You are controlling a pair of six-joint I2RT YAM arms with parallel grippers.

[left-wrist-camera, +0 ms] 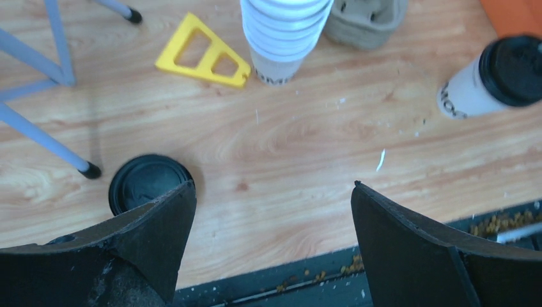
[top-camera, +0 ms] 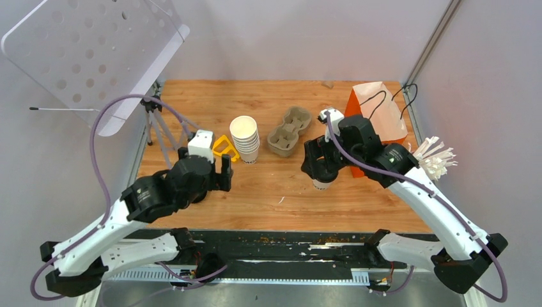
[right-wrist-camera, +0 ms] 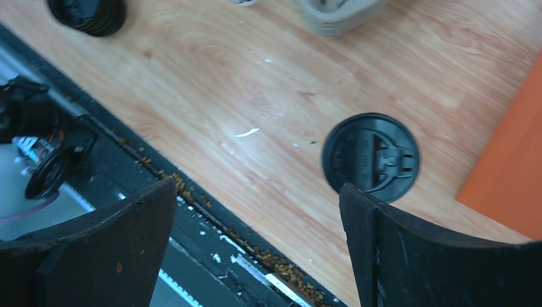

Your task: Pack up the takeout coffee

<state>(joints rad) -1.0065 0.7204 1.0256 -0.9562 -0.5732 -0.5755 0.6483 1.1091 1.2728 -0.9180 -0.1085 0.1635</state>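
On the wooden table point(top-camera: 268, 211) the takeout coffee point(left-wrist-camera: 492, 80) stands at about 4 o'clock from the table's middle, a white cup with dark lettering and a black lid pressed on. From above, the right gripper covers only part of it. The right gripper point(right-wrist-camera: 257, 184) hangs over it with jaws wide apart, and in the right wrist view the lid sits just inside one finger point(right-wrist-camera: 441, 256), partly cut by that finger's edge. Whether finger and cup touch I cannot tell. At 11 o'clock from the coffee lies the pulp cup carrier point(top-camera: 289, 131), its wells showing only their own pulp. At 9 o'clock of the carrier is the stack of white cups point(top-camera: 245, 137), whose top cup shows a plain white inside. The orange and white paper bag point(top-camera: 377, 112) sits at 2 o'clock from the coffee, its inside out of sight. The left gripper point(left-wrist-camera: 273, 185) is spread open above bare wood, with a loose black lid point(left-wrist-camera: 146, 183) just outside one finger. A yellow triangle point(left-wrist-camera: 203, 54) lies beside the stack, next to the tripod legs point(left-wrist-camera: 48, 137). White sticks point(top-camera: 438, 160) fan out past the right forearm.
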